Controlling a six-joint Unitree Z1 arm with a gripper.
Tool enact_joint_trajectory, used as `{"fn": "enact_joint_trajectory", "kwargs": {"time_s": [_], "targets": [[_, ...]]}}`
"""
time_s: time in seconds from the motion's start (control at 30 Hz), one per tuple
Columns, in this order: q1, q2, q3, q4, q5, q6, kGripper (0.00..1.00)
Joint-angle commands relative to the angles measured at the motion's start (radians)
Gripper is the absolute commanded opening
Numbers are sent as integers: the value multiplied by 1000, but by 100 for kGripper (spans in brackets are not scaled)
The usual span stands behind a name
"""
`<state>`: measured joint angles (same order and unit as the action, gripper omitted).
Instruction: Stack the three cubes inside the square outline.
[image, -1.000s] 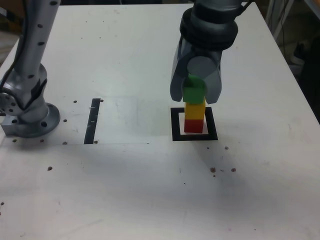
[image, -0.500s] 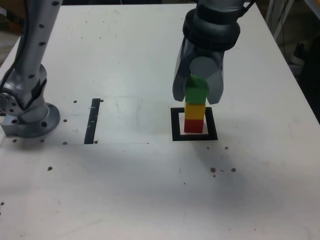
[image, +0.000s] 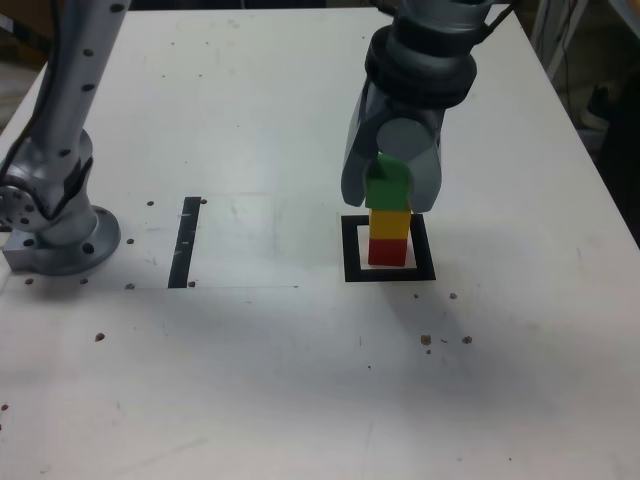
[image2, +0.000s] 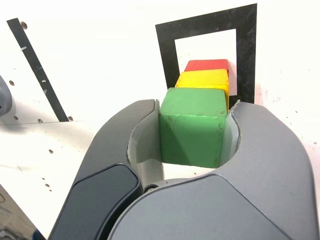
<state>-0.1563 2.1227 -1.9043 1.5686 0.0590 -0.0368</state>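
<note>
Red (image: 388, 252) and yellow (image: 390, 224) are stacked inside the outline's (image: 352, 268) edges, yay. Gripper's (image2: 195, 107) clamped on green (image2: 194, 135) above yellow; looks like just lining up and letting go left.

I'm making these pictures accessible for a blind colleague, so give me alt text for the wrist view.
The gripper holds a green cube between its two jaws. Just beyond it appear a yellow cube and a red cube, within a black square outline on a white surface.
</note>
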Motion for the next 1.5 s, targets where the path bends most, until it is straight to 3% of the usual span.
{"fn": "enact_joint_trajectory", "kwargs": {"time_s": [0.0, 0.27, 0.57, 0.83, 1.07, 1.3, 1.47], "targets": [[2, 5, -2, 2, -2, 3, 32], [3, 5, -1, -16, -5, 8, 74], [9, 2, 9, -14, -2, 6, 98], [11, -57, 21, -5, 24, -10, 99], [-8, -239, 82, 13, 19, -22, 99], [-14, -438, 292, 6, 14, -38, 99], [-13, -522, 496, -64, 24, -45, 99]]}}
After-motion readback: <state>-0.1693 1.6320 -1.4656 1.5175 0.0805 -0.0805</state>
